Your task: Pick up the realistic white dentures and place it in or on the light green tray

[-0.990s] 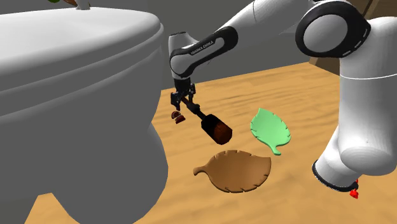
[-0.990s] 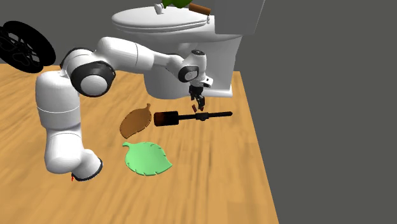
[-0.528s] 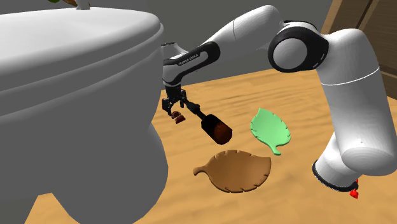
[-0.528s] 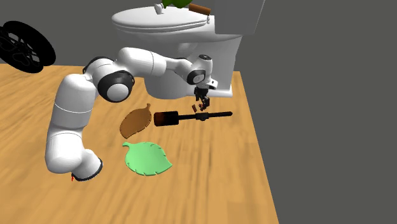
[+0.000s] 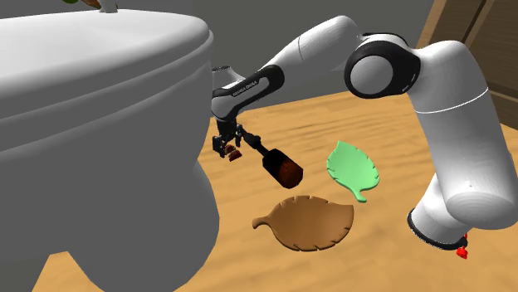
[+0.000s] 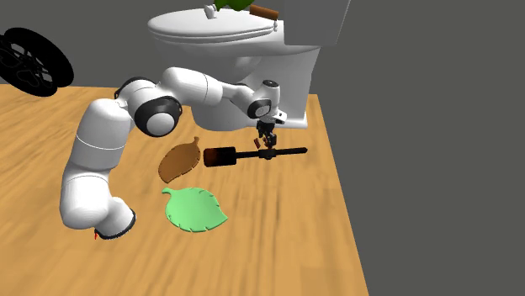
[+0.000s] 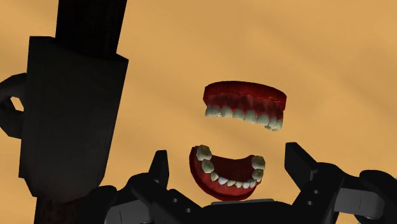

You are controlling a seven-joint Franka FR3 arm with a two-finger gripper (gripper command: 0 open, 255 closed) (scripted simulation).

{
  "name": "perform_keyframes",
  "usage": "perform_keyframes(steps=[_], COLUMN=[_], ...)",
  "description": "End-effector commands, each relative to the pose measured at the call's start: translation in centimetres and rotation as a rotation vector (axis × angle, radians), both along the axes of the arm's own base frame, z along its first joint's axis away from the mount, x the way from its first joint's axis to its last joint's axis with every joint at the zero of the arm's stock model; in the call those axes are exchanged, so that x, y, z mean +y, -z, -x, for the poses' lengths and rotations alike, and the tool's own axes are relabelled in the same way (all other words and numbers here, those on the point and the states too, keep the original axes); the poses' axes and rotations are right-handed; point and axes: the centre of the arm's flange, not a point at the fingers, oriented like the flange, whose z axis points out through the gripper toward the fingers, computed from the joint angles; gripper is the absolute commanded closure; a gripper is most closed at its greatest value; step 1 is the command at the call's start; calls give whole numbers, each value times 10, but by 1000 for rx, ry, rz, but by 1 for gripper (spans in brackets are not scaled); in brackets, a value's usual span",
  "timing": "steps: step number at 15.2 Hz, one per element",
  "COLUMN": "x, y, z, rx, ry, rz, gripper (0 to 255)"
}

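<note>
The dentures (image 7: 245, 102) are two red-gummed arches with white teeth, lying on the wooden floor beside the toilet base; in the shoulder view the dentures (image 5: 235, 154) are small and dark red. My gripper (image 7: 229, 167) is open just above them, one finger on each side of the lower arch, neither touching it. In the shoulder view the gripper (image 5: 227, 146) hangs right over the dentures. The light green leaf-shaped tray (image 5: 353, 168) lies on the floor nearer the arm's base, and in the second exterior view the tray (image 6: 195, 208) is at the front.
A black-handled brush with a brown head (image 5: 278, 163) lies right beside the dentures. A brown leaf-shaped tray (image 5: 307, 221) sits near the brush's head and the green one. The large white toilet (image 5: 100, 124) stands close on the shoulder view's left. A black wheel-like object (image 6: 34, 59) stands far off.
The gripper has moved toward the toilet base and lowered over the dentures, staying open. The arm's elbow has swung across with it. Nothing on the floor has moved.
</note>
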Motion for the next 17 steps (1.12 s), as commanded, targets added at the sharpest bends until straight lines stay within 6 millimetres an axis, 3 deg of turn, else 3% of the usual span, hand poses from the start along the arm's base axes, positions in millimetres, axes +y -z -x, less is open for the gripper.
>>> perform_keyframes(steps=[1,5,6,15,17], x=[0,0,0,0,0], y=[0,0,0,0,-10], z=[0,0,0,0,0], rx=[0,0,0,0,0], ry=[0,0,0,0,0], rz=[0,0,0,0,0], gripper=[0,0,255,255,255])
